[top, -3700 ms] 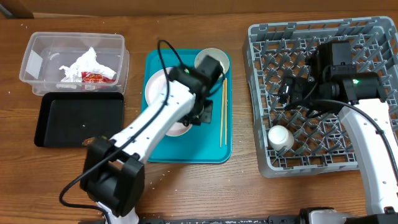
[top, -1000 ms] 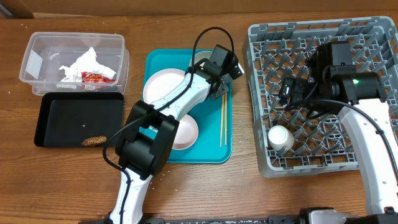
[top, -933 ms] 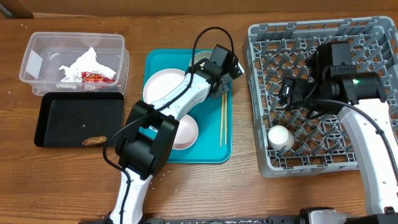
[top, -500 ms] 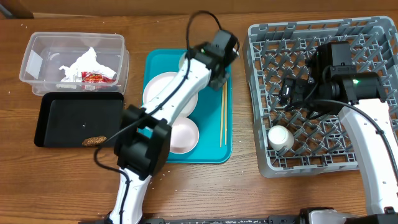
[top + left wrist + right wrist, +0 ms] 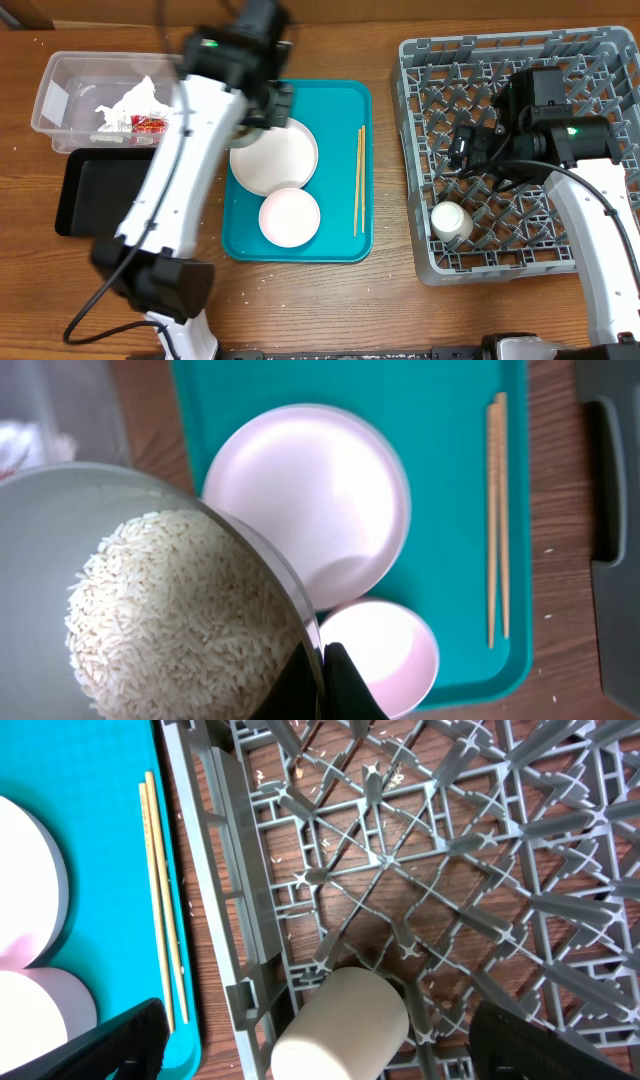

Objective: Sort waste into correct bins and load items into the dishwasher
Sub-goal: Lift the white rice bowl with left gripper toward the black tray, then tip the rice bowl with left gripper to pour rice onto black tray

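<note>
The left gripper (image 5: 322,678) was pinched shut on the rim of a pale grey-green round bowl (image 5: 60,530), which it held in the air above the far-left corner of a teal rectangular plastic serving tray (image 5: 340,110). A heap of loose white rice grains (image 5: 170,610) lay inside the bowl. From overhead the raised left arm hid most of the bowl. On the serving tray, a large white round plate (image 5: 282,155) sat toward the far left. A smaller white round plate (image 5: 289,216) sat just nearer, and their edges met in the view. A pair of thin wooden chopsticks (image 5: 358,180) lay side by side along the tray's right edge, running far to near. Left of the serving tray stood a clear plastic rectangular tub (image 5: 120,58) holding crumpled white paper (image 5: 130,98) and a red-and-white crinkled snack wrapper (image 5: 150,124). A shallow black rectangular tray (image 5: 90,195) lay just near of the tub, its right part covered by the arm. On the right side of the table stood a large square grey plastic dish rack (image 5: 412,160), with a small white cup (image 5: 450,220) resting among the pegs in its near-left part. The right gripper (image 5: 468,150) hung over the middle of the rack with its jaws spread wide and nothing between them. In its wrist view the cup lay below the gripper, clear of both fingers.
</note>
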You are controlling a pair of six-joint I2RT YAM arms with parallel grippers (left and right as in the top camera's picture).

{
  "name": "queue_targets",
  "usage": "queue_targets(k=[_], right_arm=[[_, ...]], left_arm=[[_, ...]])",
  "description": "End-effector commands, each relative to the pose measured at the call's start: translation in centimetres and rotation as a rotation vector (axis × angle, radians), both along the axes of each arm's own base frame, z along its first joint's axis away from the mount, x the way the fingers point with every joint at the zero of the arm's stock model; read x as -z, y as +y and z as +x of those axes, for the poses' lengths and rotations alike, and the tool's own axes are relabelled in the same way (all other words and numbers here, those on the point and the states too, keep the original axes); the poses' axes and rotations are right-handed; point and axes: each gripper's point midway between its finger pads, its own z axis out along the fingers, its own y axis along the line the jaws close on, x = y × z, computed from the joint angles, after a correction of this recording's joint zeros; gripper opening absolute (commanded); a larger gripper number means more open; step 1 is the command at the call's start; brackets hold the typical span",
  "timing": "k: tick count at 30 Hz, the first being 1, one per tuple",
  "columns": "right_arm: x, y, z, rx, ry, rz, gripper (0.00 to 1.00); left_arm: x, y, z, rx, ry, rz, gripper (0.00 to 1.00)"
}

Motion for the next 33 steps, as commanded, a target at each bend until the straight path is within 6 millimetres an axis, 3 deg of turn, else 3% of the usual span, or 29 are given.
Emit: queue_targets(k=[1, 8, 15, 19, 27, 33], right_arm=[[-0.9, -0.3, -0.2, 0.000, -0.027, -0.010, 0.98], [-0.8, -0.3, -0.5, 0.000, -0.016, -0.011, 0.98], [-0.8, -0.3, -0.5, 0.000, -0.017, -0.011, 0.98], [-0.8, -0.3, -0.4, 0.000, -0.020, -0.011, 0.98], [-0.9, -0.3, -0.4, 0.000, -0.022, -0.011, 0.98], [-0.8, -0.3, -0.4, 0.000, -0.020, -0.011, 0.98]], left_arm=[[-0.6, 2.3, -1.3, -0.055, 0.044, -0.079, 0.04], [2.5, 7.7, -3.0, -0.118, 0.105, -0.227, 0.04], [5.8, 10.3, -4.2, -0.132, 0.078, -0.539, 0.04], [6.6, 11.9, -4.4, -0.140, 0.014, -0.688, 0.04], [5.7, 16.5, -5.1, -0.218, -0.220, -0.991, 0.04], [2.3, 21.7, -5.5, -0.313, -0.464, -1.178, 0.04]])
